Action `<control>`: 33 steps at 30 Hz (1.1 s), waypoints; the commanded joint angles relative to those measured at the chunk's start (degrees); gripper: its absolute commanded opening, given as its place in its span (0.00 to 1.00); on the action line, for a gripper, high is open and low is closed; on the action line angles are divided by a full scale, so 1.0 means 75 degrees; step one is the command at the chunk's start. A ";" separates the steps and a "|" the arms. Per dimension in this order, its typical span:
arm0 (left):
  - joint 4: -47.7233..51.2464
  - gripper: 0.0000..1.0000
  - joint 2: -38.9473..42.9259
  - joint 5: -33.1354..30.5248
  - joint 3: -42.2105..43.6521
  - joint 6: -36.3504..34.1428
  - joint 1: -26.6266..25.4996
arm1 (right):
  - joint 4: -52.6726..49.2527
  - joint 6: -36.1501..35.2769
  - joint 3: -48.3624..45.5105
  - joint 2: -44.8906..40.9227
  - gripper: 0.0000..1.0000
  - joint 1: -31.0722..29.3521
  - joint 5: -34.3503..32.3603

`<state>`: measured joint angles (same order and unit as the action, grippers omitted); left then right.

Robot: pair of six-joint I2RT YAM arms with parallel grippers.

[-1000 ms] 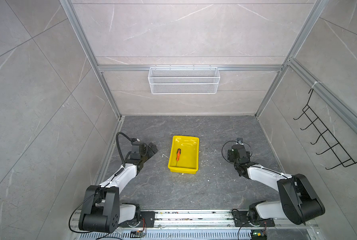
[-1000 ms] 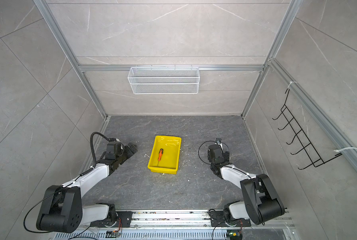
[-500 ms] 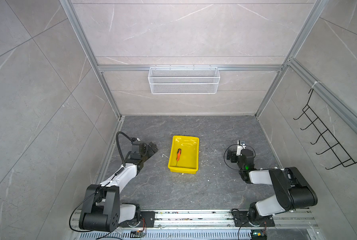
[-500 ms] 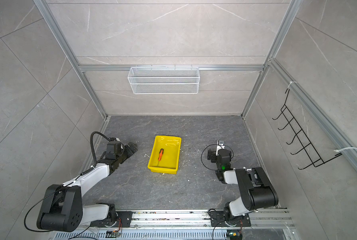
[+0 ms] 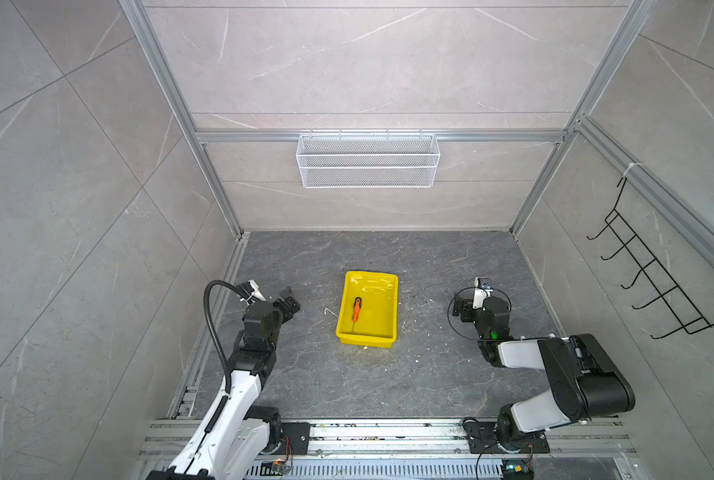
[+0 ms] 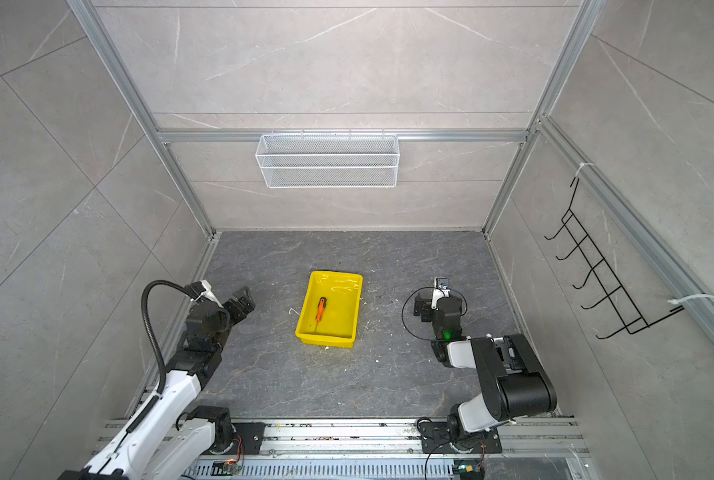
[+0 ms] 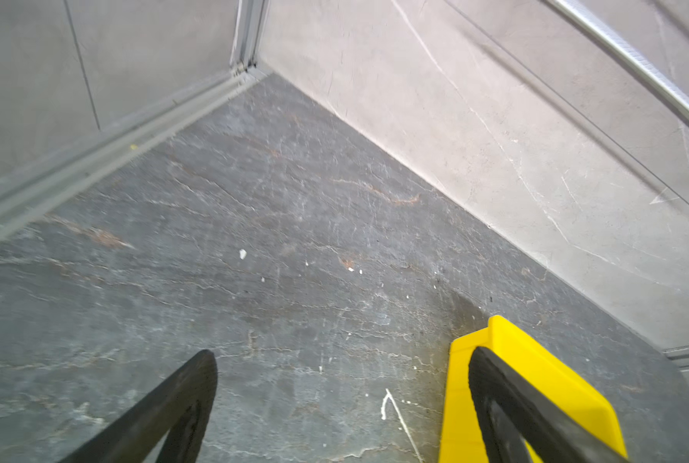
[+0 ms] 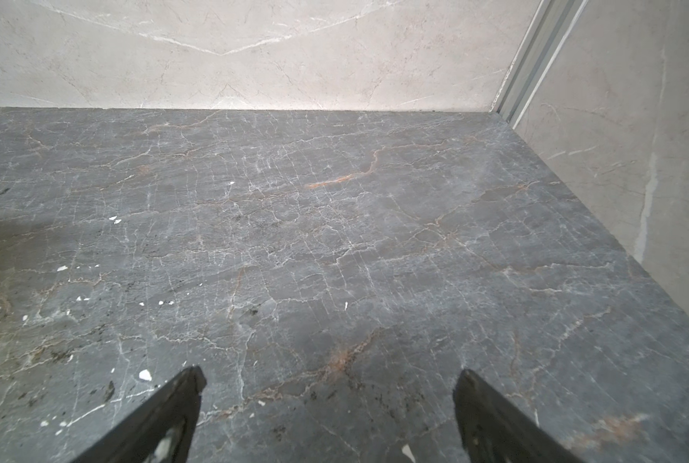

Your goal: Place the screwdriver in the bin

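Orange-handled screwdriver (image 5: 356, 309) lies flat in the bin (image 5: 370, 274), lengthwise, handle toward the back wall (image 5: 368, 208), between the wide-open, empty left gripper (image 7: 343, 356) (seemingly nearer) and right gripper (image 8: 331, 375).

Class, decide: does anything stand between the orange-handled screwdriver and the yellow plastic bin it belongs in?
Nothing visible does: the slim orange-handled screwdriver already lies inside the shallow yellow plastic bin, on its floor.

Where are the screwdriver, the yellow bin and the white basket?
screwdriver (image 5: 356, 312), in a top view, on its orange handle.
bin (image 5: 365, 341), in a top view, on its near outer wall.
basket (image 5: 368, 176), in a top view, on its mesh front.
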<state>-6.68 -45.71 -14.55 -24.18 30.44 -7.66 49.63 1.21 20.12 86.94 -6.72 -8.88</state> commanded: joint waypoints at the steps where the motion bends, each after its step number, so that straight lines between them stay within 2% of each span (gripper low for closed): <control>1: -0.1415 1.00 0.0278 -0.0391 0.0425 -0.1843 -0.0155 | 0.0159 -0.0139 0.0036 0.0010 0.99 -0.0007 0.0069; 3: -0.1784 1.00 0.0042 -0.0830 0.0609 -0.2639 -0.0155 | 0.0162 -0.0138 0.0036 0.0010 1.00 -0.0006 0.0066; 6: -0.1092 1.00 -0.0543 -0.2191 0.0253 -0.3133 -0.0159 | 0.0168 -0.0139 0.0031 -0.0002 1.00 -0.0006 0.0064; 7: -0.0819 1.00 -0.0778 -0.2296 0.0052 -0.3218 -0.0176 | 0.0168 -0.0144 0.0027 0.0001 1.00 -0.0008 0.0071; 9: -0.0597 1.00 -0.1151 -0.1895 -0.0131 -0.3518 -0.0317 | 0.0168 -0.0138 0.0025 -0.0001 1.00 -0.0012 0.0067; 11: -0.0957 1.00 -0.1472 -0.1384 -0.0051 -0.4081 -0.0574 | 0.0162 -0.0135 0.0024 0.0003 1.00 -0.0009 0.0059; 15: -0.2049 1.00 -0.2035 -0.1340 0.0220 -0.4622 -0.0655 | 0.0168 -0.0136 0.0024 0.0004 1.00 -0.0007 0.0059; 21: -0.3904 1.00 -0.3244 -0.1295 0.0489 -0.4602 -0.0659 | 0.0175 -0.0132 0.0027 0.0002 1.00 -0.0001 0.0059; 24: -0.3964 1.00 -0.3695 -0.1575 0.0349 -0.4641 -0.0640 | 0.0168 -0.0132 0.0027 0.0010 1.00 -0.0006 0.0049; 27: -0.4827 1.00 -0.3961 -0.1623 0.0688 -0.4774 -0.0605 | 0.0170 -0.0127 0.0036 0.0010 1.00 -0.0012 0.0060; 29: -0.5622 1.00 -0.4163 -0.1479 0.0953 -0.4881 -0.0482 | 0.0173 -0.0127 0.0038 0.0010 1.00 -0.0006 0.0053; 31: -0.5870 1.00 -0.4235 -0.0908 0.1083 -0.5002 -0.0359 | 0.0177 -0.0127 0.0027 0.0010 1.00 -0.0007 0.0060; 33: -0.6387 1.00 -0.4584 -0.0803 0.1164 -0.5069 -0.0284 | 0.0176 -0.0127 0.0027 0.0010 1.00 -0.0006 0.0060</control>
<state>-43.48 -77.76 -23.31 -15.92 -5.23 -10.72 49.63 1.21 20.12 86.94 -6.72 -8.69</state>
